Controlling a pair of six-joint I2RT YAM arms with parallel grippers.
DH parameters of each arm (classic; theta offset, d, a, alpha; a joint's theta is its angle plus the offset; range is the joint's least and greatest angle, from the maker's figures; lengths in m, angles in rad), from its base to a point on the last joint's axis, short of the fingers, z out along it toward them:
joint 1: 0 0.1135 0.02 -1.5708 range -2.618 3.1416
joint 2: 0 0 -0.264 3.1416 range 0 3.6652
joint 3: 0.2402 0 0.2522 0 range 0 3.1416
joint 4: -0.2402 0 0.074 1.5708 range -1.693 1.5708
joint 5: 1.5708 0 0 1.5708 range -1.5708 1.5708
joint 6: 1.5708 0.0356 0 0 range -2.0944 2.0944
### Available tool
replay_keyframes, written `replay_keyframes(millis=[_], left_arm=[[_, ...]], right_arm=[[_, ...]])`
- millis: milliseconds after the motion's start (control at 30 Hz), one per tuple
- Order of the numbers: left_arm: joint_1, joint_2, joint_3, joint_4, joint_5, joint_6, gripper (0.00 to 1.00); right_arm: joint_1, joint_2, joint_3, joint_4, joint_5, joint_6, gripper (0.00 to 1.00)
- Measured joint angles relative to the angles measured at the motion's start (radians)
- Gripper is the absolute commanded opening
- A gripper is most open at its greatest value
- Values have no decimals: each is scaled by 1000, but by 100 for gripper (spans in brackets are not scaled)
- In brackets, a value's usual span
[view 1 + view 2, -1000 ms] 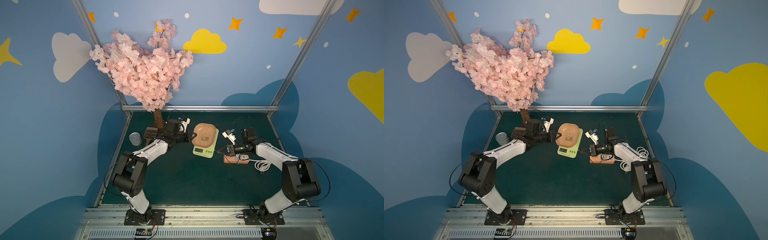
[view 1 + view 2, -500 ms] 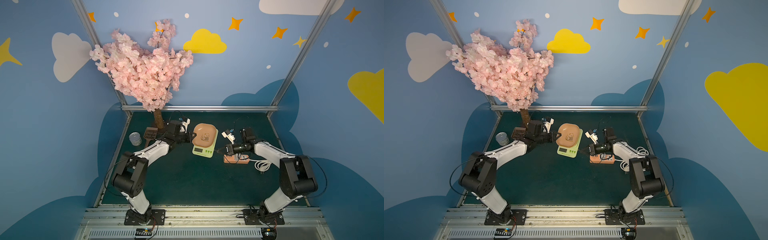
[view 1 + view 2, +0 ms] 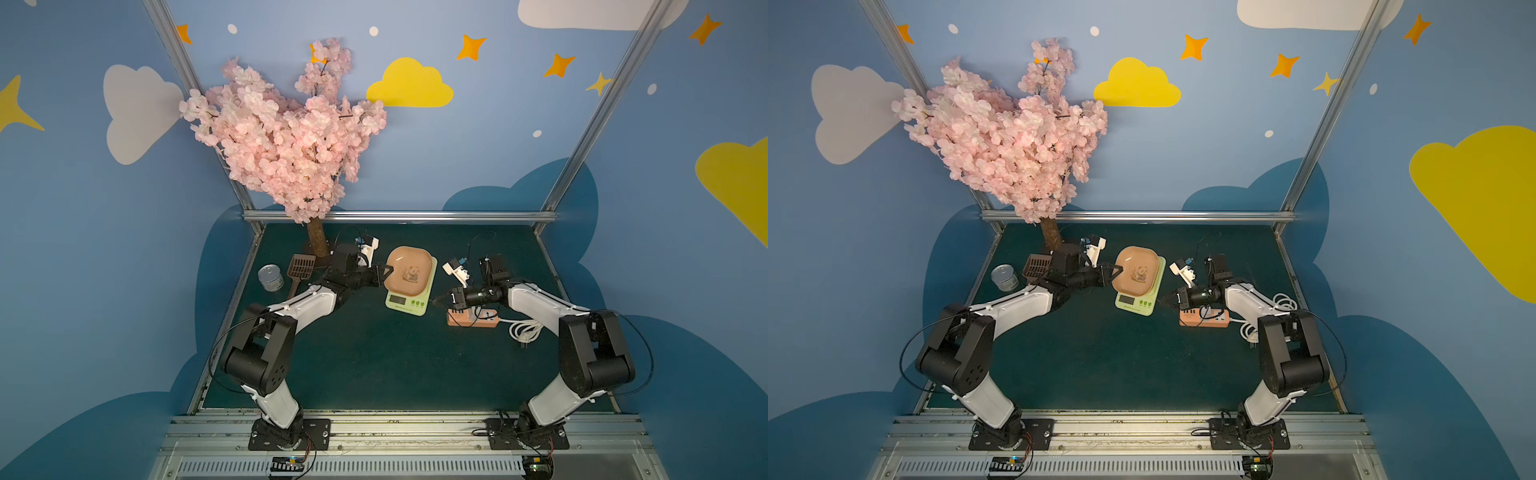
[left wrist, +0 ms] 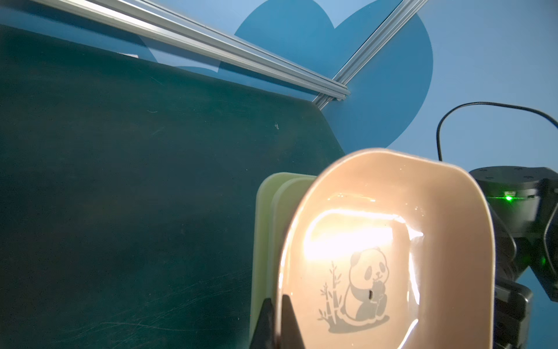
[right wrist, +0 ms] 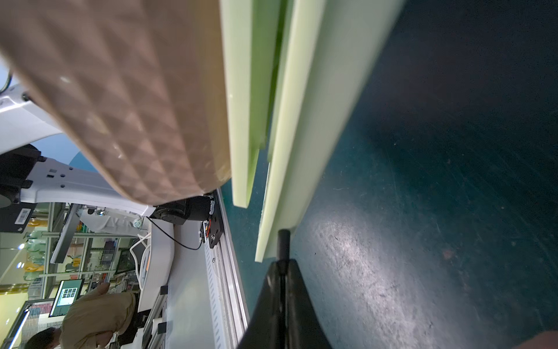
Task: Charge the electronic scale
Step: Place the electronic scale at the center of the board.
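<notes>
The electronic scale point(image 3: 407, 302) point(image 3: 1135, 303) is pale yellow-green and sits mid-table with a pink panda dish point(image 3: 409, 274) point(image 3: 1138, 272) on top. My left gripper point(image 3: 383, 272) point(image 3: 1115, 272) point(image 4: 277, 297) is shut on the dish's near rim, one finger inside the rim and one outside. My right gripper point(image 3: 436, 300) point(image 3: 1165, 300) point(image 5: 282, 263) is shut on a short black plug point(image 5: 283, 241). The plug's tip meets the side edge of the scale point(image 5: 302, 121). The socket itself is hidden.
A salmon-pink power strip point(image 3: 473, 320) point(image 3: 1204, 318) lies under my right wrist, its white cord point(image 3: 525, 332) coiled to the right. A pink blossom tree point(image 3: 291, 145), a brown slotted scoop point(image 3: 300, 266) and a tin can point(image 3: 271, 277) stand at the back left.
My right gripper has edged left, bringing the plug up to the scale's side. The left arm and the dish have stayed put.
</notes>
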Motion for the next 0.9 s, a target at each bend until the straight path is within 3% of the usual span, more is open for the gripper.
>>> replay_keyframes(millis=[233,500,900], left_arm=[[-5,0,0,5,31,-1,3],[-11,0,9,-66,-19,19,3],[-31,2,37,-169,-141,16,3]], right_arm=[[8,-1,0,-17,-7,-29,30],[5,-43,2,-72,-8,-71,42],[-16,-103,52,-195,81,-130,48]])
